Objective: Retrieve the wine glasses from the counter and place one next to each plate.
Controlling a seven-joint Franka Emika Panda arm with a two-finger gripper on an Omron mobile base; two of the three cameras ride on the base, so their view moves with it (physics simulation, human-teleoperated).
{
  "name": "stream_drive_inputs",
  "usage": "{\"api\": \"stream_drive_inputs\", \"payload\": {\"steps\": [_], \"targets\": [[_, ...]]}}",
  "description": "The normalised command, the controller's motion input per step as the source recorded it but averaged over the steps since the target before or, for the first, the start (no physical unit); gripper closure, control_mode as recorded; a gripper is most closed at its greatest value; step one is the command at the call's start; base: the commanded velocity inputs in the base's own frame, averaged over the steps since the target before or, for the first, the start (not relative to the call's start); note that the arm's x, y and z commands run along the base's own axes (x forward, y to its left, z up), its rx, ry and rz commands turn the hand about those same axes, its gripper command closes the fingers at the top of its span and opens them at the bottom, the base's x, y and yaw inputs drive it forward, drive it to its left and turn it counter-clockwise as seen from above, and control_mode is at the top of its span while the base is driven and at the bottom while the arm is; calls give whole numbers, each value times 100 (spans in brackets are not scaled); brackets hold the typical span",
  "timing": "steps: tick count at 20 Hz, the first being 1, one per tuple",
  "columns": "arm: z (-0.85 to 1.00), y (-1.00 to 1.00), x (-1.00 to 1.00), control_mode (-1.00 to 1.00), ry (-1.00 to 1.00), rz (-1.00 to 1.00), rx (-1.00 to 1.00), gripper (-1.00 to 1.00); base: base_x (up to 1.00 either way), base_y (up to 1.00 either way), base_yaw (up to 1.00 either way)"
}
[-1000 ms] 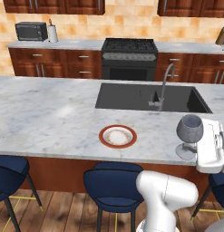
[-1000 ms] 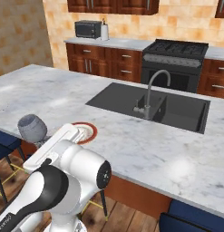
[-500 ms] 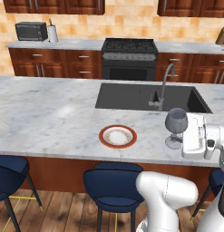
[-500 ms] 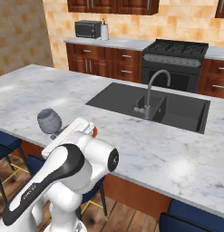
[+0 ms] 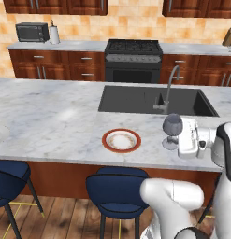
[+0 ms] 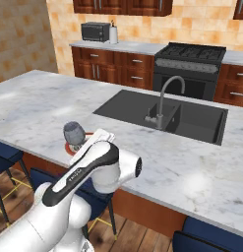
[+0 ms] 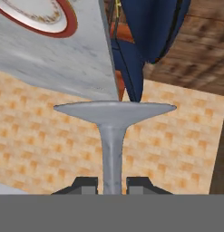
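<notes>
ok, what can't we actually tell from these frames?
- Whether the wine glass foot touches the island: left base view, the angle leaves it open.
- Red-rimmed plate: right base view, mostly hidden by the glass and arm; cut by the hand view's top edge.
- Gripper fingertips: hand view, barely visible beside the stem.
- Object at far left of the island: left base view, cut by the edge.

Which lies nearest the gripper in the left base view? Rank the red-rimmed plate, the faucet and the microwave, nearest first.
From the gripper, shut on the wine glass:
1. Faucet, just behind it at the sink.
2. Red-rimmed plate, on the island to its left.
3. Microwave, on the far back counter, left.
</notes>
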Motion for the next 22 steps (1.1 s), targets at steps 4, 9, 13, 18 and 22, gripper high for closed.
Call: {"api": "stream_drive_inputs", "payload": {"steps": [4, 9, 13, 18, 22], "targets": [[-45, -19, 93, -100, 0, 7, 0, 100, 0, 0, 0], [-41, -9, 70, -100, 1, 6, -1, 100, 0, 0, 0], [-38, -10, 56, -100, 0, 3, -1, 100, 0, 0, 0], [-44, -8, 62, -100, 0, 2, -3, 100, 0, 0, 0], [-52, -1, 67, -100, 0, 0, -4, 100, 0, 0, 0]]}}
